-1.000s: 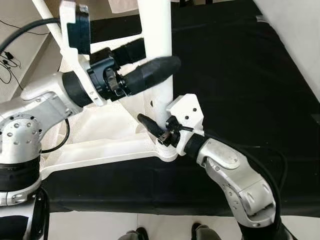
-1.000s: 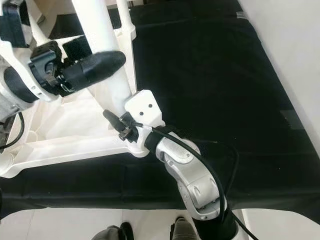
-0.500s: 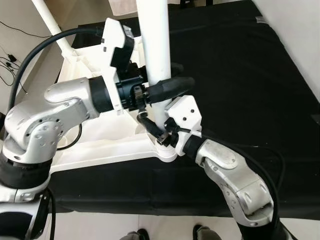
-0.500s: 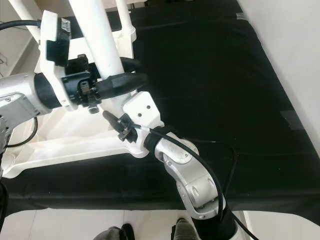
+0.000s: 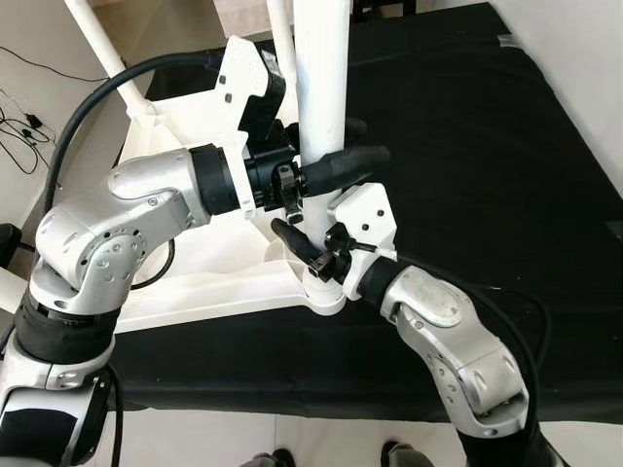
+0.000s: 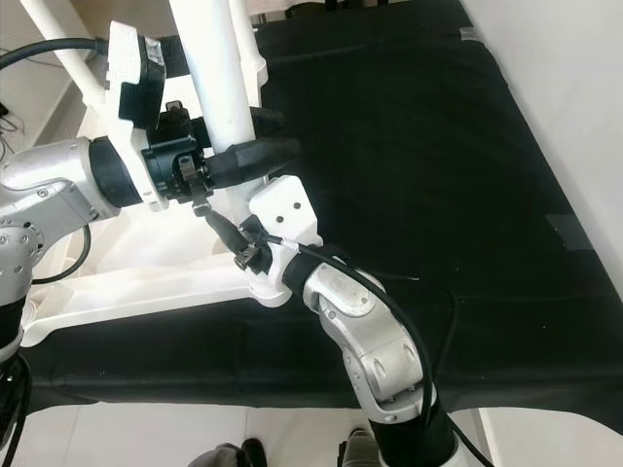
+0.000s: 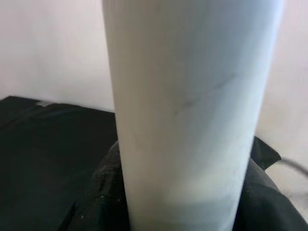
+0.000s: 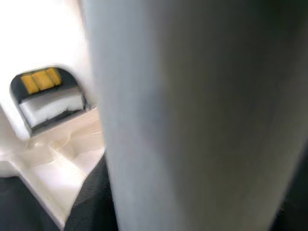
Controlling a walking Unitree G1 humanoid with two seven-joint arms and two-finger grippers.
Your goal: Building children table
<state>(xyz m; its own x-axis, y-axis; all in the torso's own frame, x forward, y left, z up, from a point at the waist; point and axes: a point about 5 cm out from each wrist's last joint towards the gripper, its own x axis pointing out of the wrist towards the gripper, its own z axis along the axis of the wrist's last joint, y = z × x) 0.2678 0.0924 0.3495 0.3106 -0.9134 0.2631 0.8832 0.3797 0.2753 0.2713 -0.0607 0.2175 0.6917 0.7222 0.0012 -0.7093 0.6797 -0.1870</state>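
White plastic is what it all turns on: the table leg (image 5: 321,88) stands upright, its long axis running straight up from the corner socket (image 5: 324,290) of the upturned tabletop (image 5: 209,272), which lies on the black cloth (image 5: 467,146). In the left eye view the left gripper (image 5: 336,161) reaches in from the tabletop side, its black fingers lying level and crosswise to the leg, one in front and one behind, so its jaws are closed around the shaft a little above the socket. The right gripper (image 5: 304,248) comes in from the cloth side, lower down, just over the socket; one thin finger lies against the leg's foot, but whether those jaws are pinching or standing wide I cannot tell.

The right eye view gives the same stack: the left gripper above, the right gripper below, both touching the leg, the leg plumb over the corner.

The left wrist view looks square onto the leg, with dark finger pads (image 7: 103,187) flanking it on either side.

The right wrist view has the blurred leg close up and a corner of the tabletop behind it.

My guess is the next move is along the leg's axis, pressing or twisting it down into the socket; the left arm has the firmer purchase for that
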